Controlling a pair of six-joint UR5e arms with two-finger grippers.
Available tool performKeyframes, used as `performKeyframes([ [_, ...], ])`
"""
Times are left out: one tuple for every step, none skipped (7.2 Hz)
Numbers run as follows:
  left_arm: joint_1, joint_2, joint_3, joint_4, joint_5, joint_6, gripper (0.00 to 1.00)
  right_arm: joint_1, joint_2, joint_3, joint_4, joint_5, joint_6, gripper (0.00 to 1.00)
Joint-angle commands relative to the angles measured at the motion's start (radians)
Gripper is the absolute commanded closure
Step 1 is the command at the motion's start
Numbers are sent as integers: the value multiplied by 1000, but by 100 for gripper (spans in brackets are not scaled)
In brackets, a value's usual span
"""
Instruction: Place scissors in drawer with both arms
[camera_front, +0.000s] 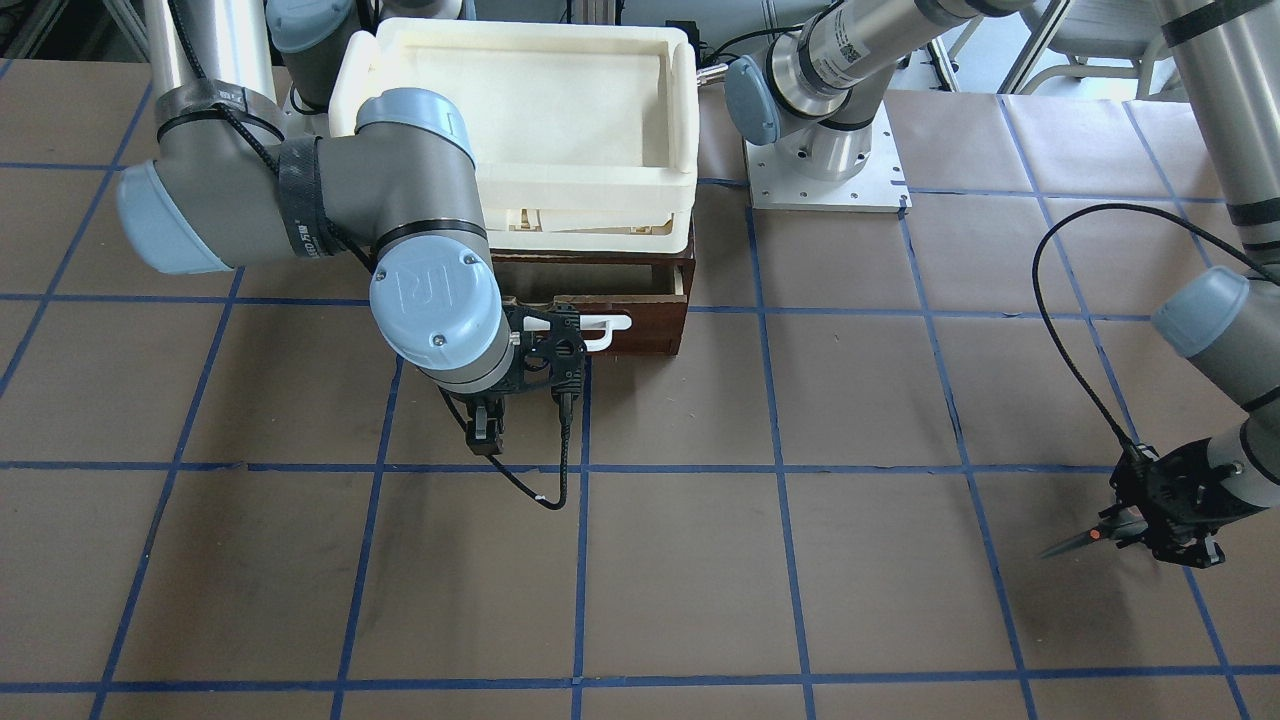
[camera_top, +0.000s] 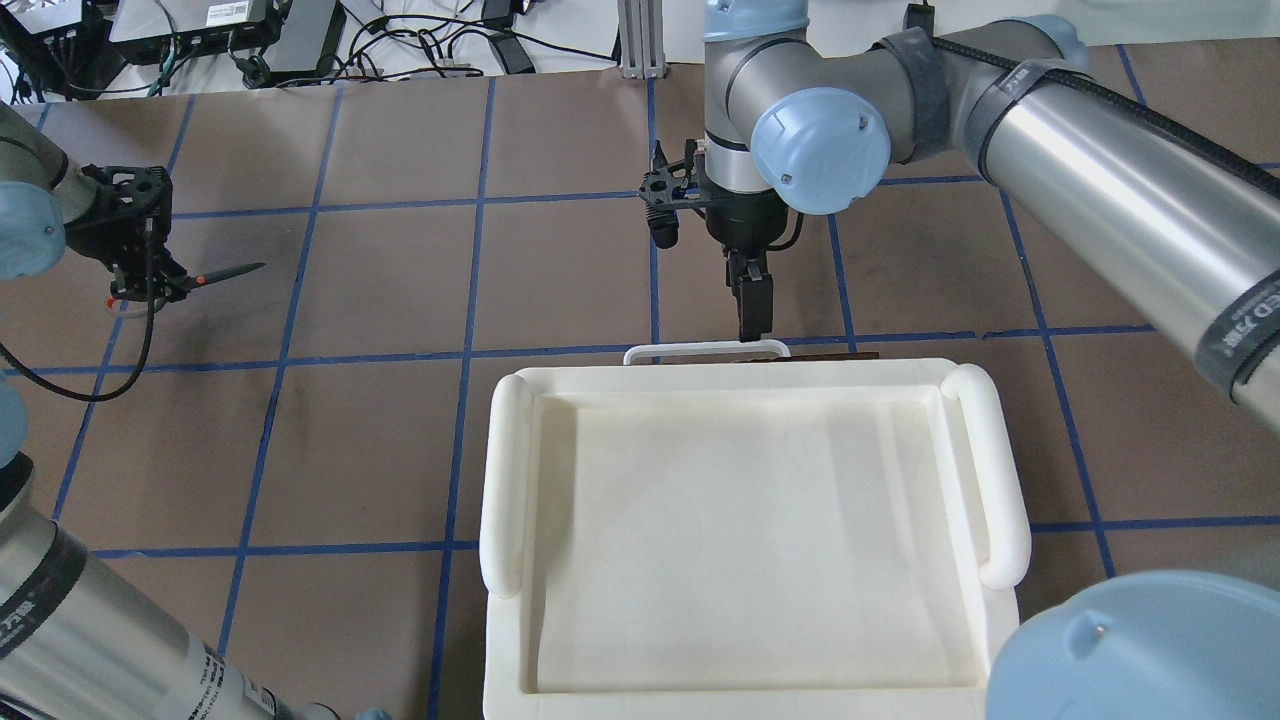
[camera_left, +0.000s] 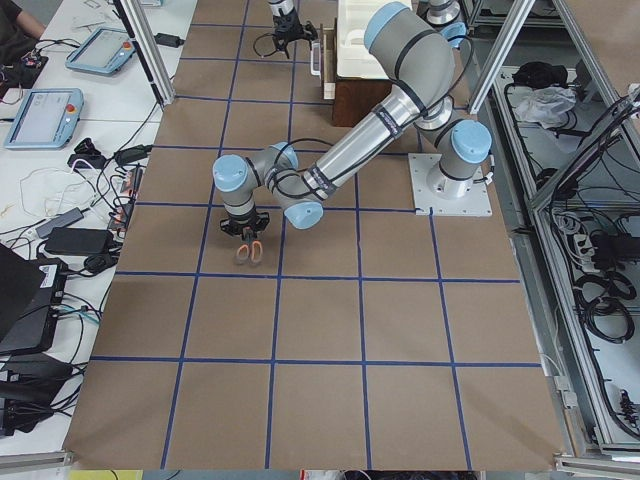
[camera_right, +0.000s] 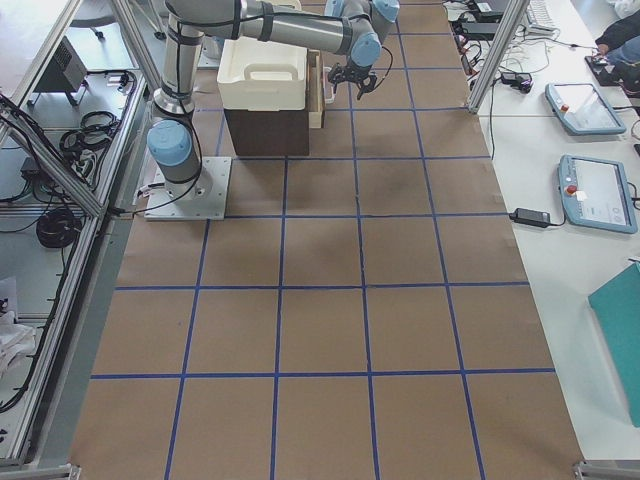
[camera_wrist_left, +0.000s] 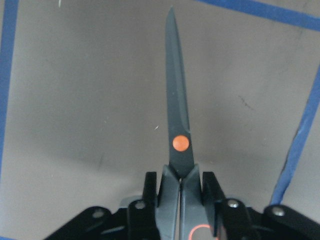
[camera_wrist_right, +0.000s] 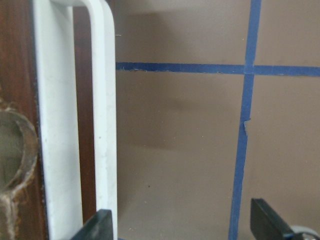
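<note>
My left gripper (camera_front: 1140, 525) is shut on the scissors (camera_front: 1085, 538) at the handle end and holds them just above the table, far to the left in the overhead view (camera_top: 215, 274). The dark blades and orange pivot dot (camera_wrist_left: 180, 142) point away from the gripper. The dark brown drawer (camera_front: 650, 330) with its white bar handle (camera_front: 605, 325) sits under a cream tray; it is partly open and some of its inside shows. My right gripper (camera_top: 752, 310) points down in front of the handle, open and empty. In the right wrist view (camera_wrist_right: 182, 225) one finger (camera_wrist_right: 97, 226) is beside the handle bar (camera_wrist_right: 102, 100).
A cream-white plastic tray (camera_top: 505, 480) sits on top of the drawer cabinet. The left arm's white base plate (camera_front: 825, 175) stands beside it. A black cable (camera_front: 1075, 350) loops over the table near my left gripper. Brown paper with blue tape lines covers the table.
</note>
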Motion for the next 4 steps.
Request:
performKeyframes([
  [-23,66,1,-77,1,-7,100,10,-2,-10,20,2,63,1],
  [-51,97,1,-103,4,-12,100,26,-2,-12,36,-1,70,1],
  [-75,128,1,-156,3,-47,100,31,4,-6,33,2,70,0],
  [-89,169,1,-228,1,-58,100,31,9,-2,28,2,66,0],
])
